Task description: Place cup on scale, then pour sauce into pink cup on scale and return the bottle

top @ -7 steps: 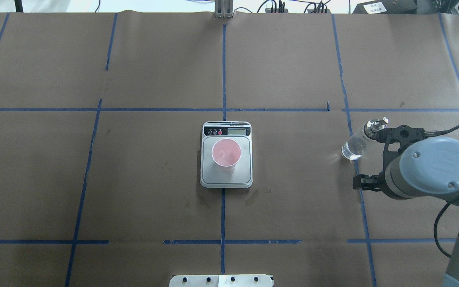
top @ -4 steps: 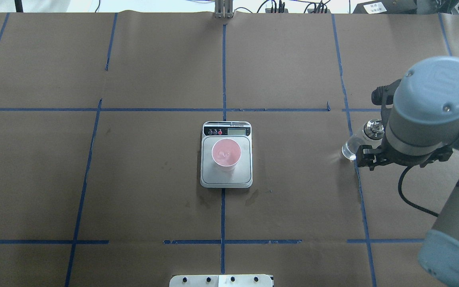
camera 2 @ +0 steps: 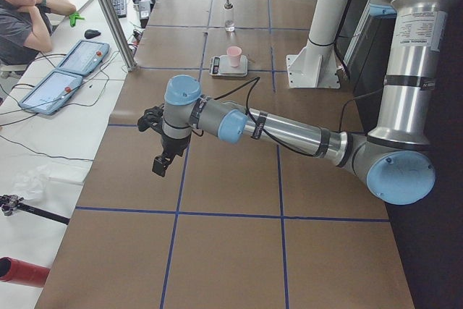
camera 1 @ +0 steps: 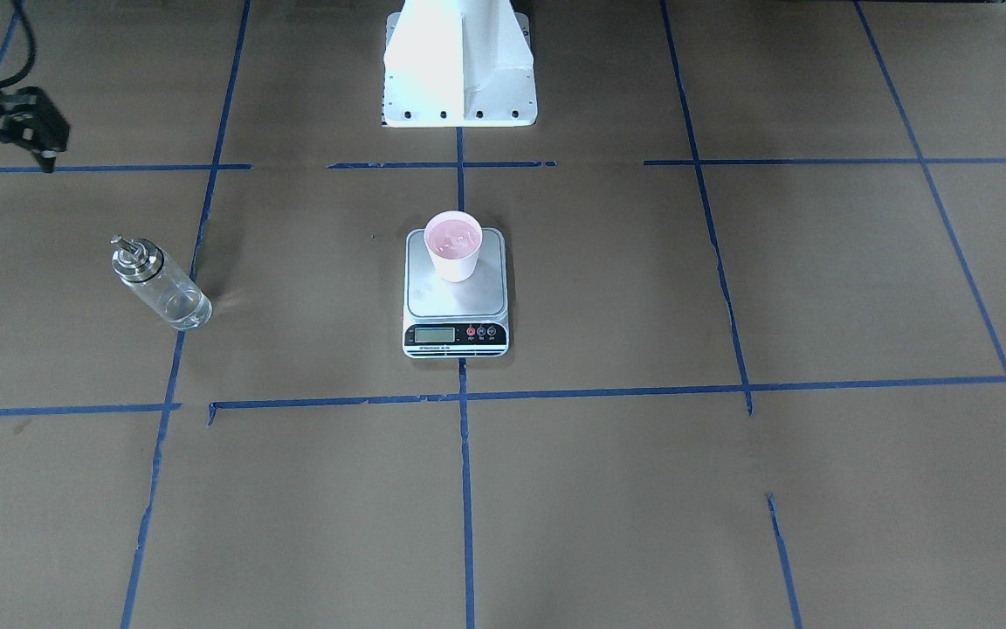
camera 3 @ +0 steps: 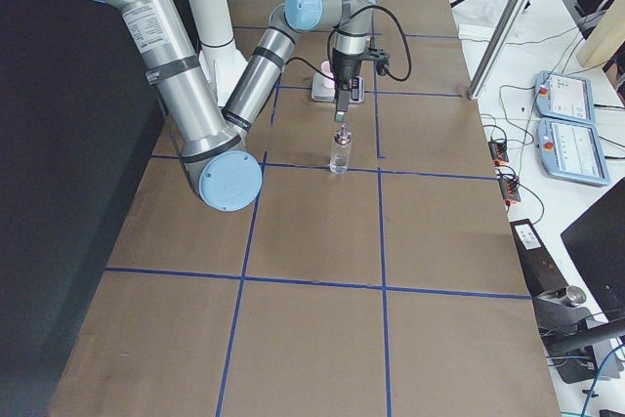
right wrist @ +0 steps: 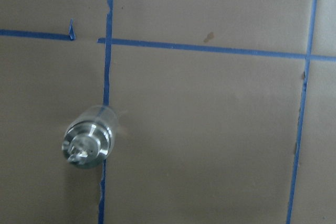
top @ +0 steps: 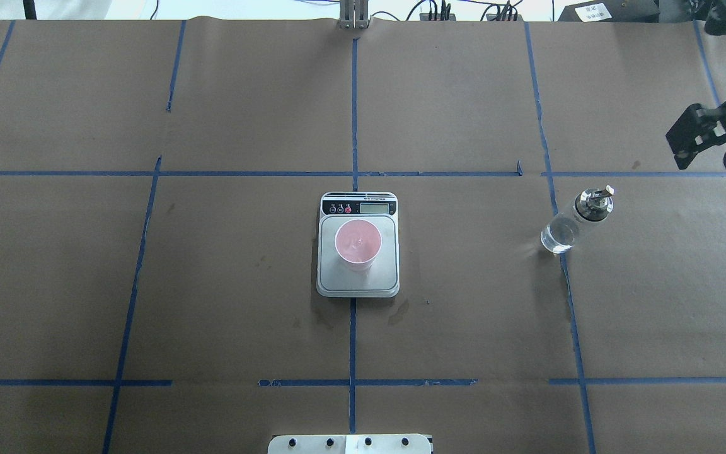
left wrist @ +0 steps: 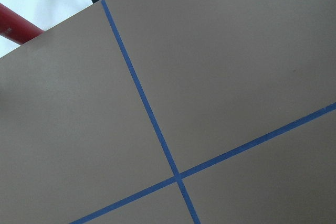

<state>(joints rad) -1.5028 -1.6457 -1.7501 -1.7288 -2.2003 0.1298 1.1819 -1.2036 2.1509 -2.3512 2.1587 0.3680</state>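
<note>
The pink cup stands on the scale at the table's middle, with pinkish liquid inside; both also show in the front view, cup and scale. The glass bottle with its metal spout stands upright and free on the table to the right; it shows too in the front view and the right wrist view. My right gripper hangs open and empty, raised above and beyond the bottle, also in the front view. My left gripper is far off over bare table; it is open and empty.
The robot's white base stands at the near edge behind the scale. Blue tape lines grid the brown paper. An operator sits past the table's far edge with tablets. A red pole lies off the table's left end.
My right arm has left the bottle, lifted and swung away to the far right edge. The bottle stays upright where it was. Cup and scale have not moved.
</note>
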